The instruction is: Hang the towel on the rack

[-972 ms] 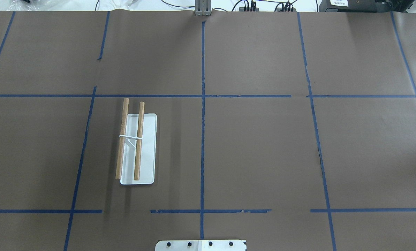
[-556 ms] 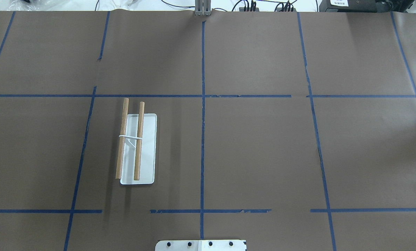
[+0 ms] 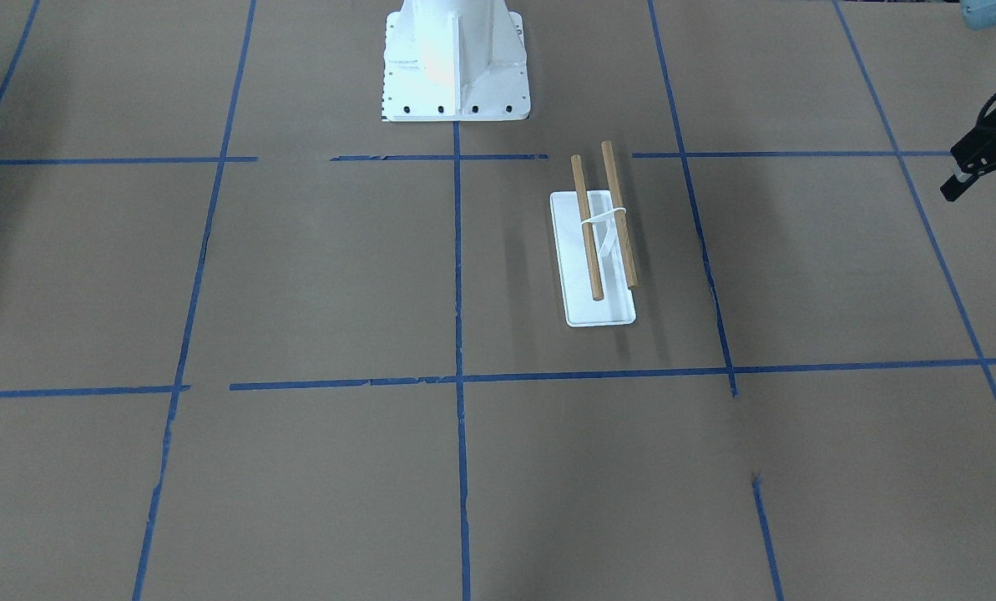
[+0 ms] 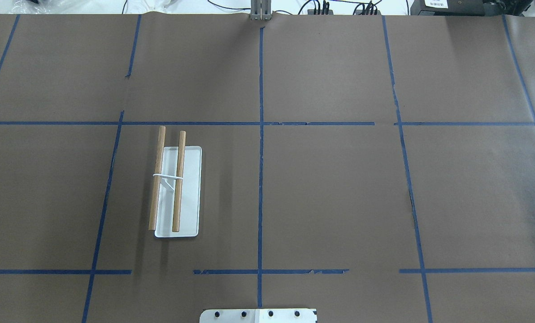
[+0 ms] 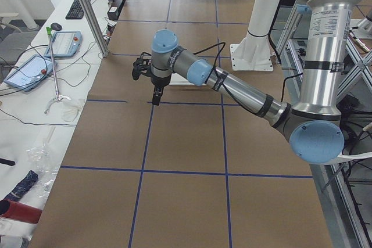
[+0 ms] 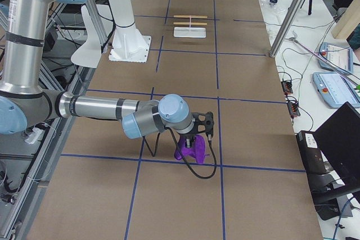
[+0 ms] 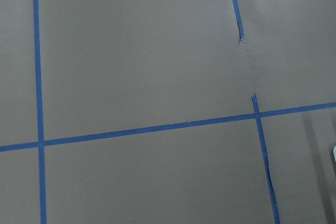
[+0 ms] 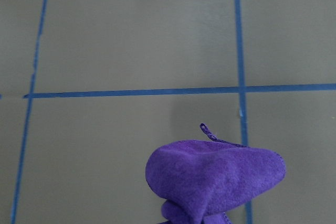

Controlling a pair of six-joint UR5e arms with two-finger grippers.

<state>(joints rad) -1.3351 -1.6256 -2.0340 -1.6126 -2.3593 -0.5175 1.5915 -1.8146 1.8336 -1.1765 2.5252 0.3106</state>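
Right gripper [image 6: 193, 139] holds the bunched purple towel [image 8: 215, 179] up off the table. Left gripper [image 3: 988, 194] looks spread, empty. Towel rack [image 4: 176, 188] stands well apart from both.

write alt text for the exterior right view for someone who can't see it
The near right arm reaches across the brown table, its end effector holding up a bunched purple towel. Far up the table stands a white rack with two wooden bars and nothing hanging on it.
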